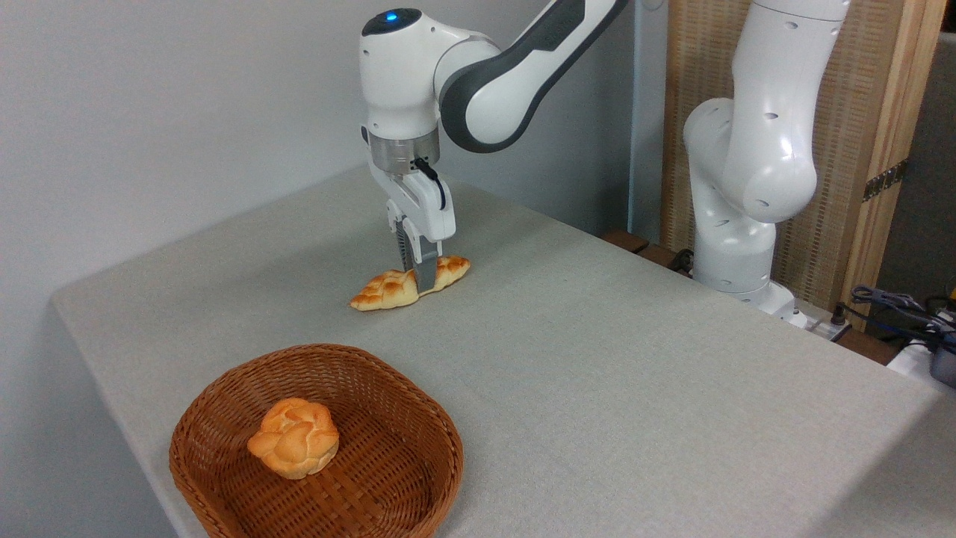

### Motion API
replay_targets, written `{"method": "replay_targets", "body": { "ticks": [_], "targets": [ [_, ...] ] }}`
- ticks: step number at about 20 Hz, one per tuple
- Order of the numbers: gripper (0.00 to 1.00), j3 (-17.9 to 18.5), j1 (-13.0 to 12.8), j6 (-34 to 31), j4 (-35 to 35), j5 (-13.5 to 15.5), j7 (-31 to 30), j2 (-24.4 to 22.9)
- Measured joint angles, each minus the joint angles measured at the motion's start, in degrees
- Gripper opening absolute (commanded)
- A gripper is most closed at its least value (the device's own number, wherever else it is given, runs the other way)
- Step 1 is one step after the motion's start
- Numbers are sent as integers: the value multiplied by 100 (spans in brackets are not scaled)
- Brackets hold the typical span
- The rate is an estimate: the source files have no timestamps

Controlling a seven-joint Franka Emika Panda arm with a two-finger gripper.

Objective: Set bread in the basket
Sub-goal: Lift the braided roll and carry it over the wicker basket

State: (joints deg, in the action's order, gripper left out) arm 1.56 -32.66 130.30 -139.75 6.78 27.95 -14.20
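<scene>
My gripper (418,280) straddles the bread (409,284) at frame centre; whether its fingers grip, I cannot tell. Lift and carry to the basket (224,403), lower left, remain.

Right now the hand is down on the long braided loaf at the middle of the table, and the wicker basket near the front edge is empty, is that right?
Not quite. The basket is not empty: a small round knotted bun lies in it, as the camera view shows. The rest holds: the hand is down on the long braided loaf at the middle of the table, and the basket sits near the front edge.
</scene>
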Motion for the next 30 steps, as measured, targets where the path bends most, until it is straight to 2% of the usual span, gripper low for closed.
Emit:
{"method": "replay_targets", "body": {
  "ticks": [2, 8, 10, 14, 17, 19, 20, 22, 24, 25, 27, 28, 30],
  "targets": [
    [6, 1, 1, 0, 17, 0, -2, 0],
    [6, 43, 15, -44, 140, 0, -141, -28],
    [6, 151, 28, -545, 438, 0, -164, -83],
    [9, 621, 41, -2116, 1464, -9, 5, -196],
    [9, 1300, 61, -2928, 2282, -31, 714, -223],
    [13, 1762, 86, -3072, 2634, -86, 1146, -226],
    [18, 1944, 91, -3063, 2733, -247, 1284, -223],
    [18, 2162, 94, -2862, 2808, -666, 1422, -202],
    [20, 2307, 90, -2461, 2811, -894, 1429, -115],
    [26, 2381, 89, -2217, 2811, -930, 1430, -46],
    [30, 2536, 87, -1736, 2814, -944, 1431, 108],
    [43, 2630, 88, -1478, 2815, -946, 1432, 185],
    [84, 2782, 88, -953, 2816, -947, 1443, 330]
  ]
}}
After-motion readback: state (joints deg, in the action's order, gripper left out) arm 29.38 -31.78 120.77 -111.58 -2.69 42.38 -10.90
